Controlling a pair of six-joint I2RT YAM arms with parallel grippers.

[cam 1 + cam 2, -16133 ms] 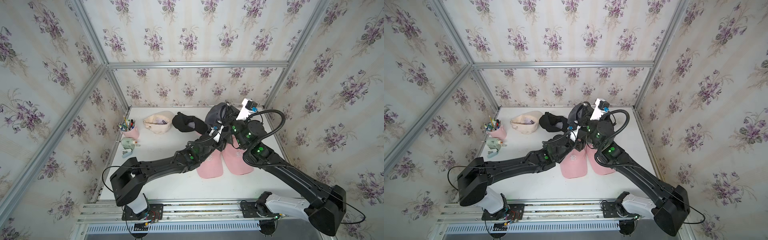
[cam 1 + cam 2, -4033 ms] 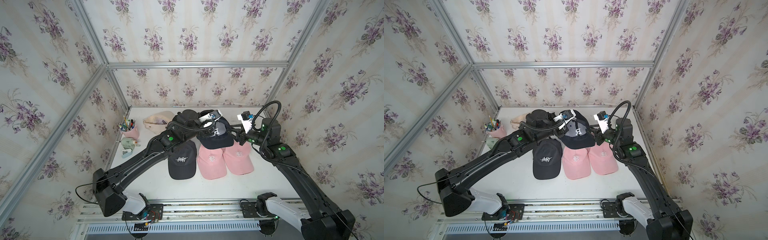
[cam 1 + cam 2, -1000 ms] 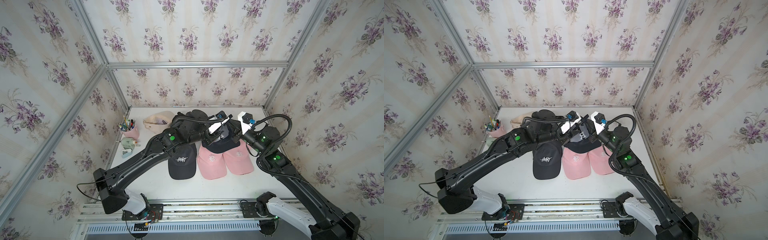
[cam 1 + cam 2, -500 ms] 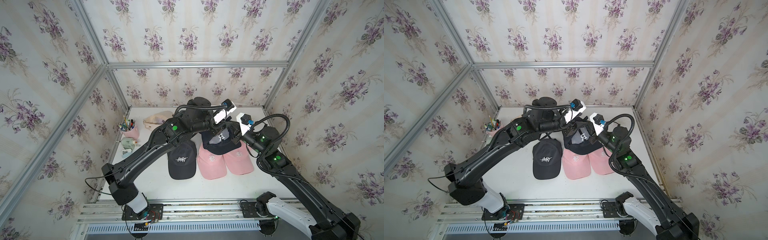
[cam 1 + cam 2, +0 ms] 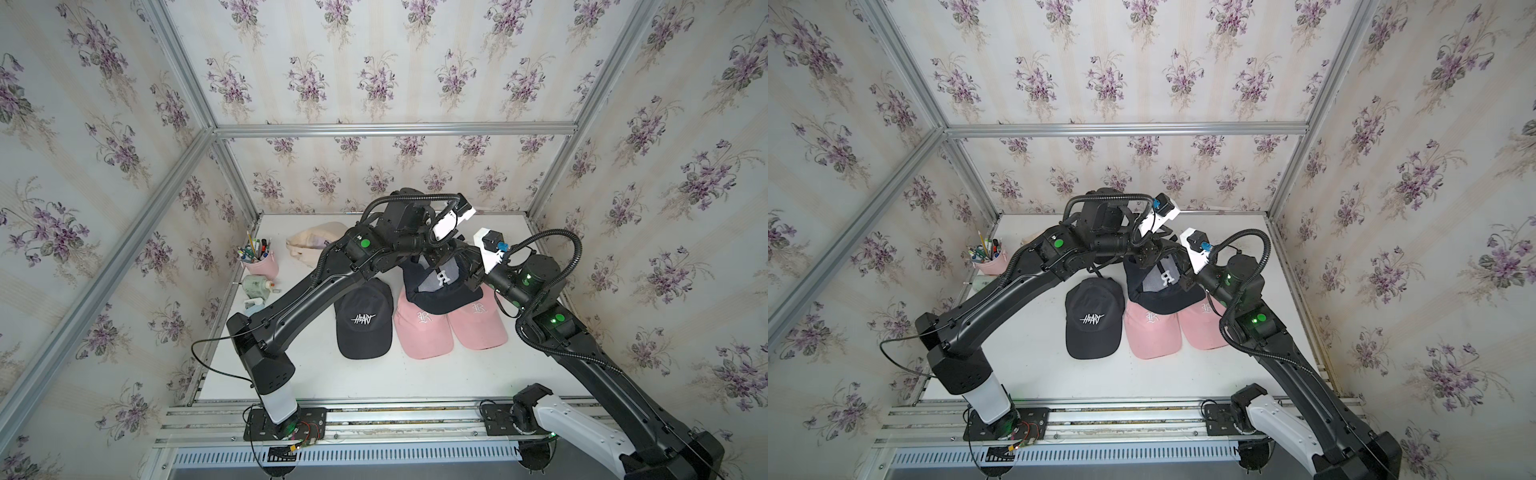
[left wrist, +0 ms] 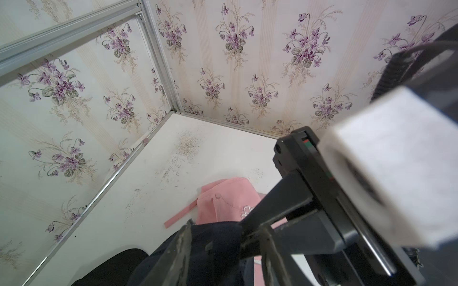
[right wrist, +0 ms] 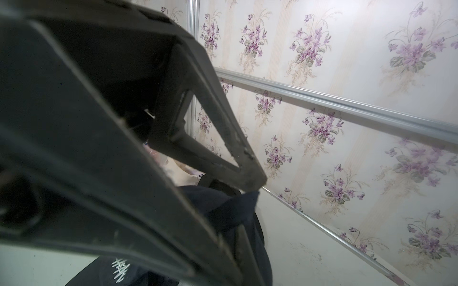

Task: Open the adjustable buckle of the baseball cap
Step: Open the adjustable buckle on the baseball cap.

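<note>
A pink cup (image 5: 261,267) holds pens and pencils (image 5: 253,249) standing upright. It sits well off to the robot's left of the navy cap (image 5: 440,286), by the side wall. The navy cap, with a white letter on its front, is held up above the rear parts of two pink caps (image 5: 422,332), and its back edge is between both grippers. The right gripper (image 7: 252,189) is pinched together on a navy strap of that cap. The left gripper (image 6: 225,231) has its jaws on either side of the cap's cloth; whether they squeeze it cannot be told. The buckle itself cannot be made out. A black cap (image 5: 363,322) lies just beside the navy cap, and a beige cap (image 5: 316,245) lies farther left. All but the navy cap rest on a scuffed white table (image 5: 332,382). Purple-flowered wallpaper (image 5: 374,75) and aluminium rails (image 5: 395,129) enclose it.
</note>
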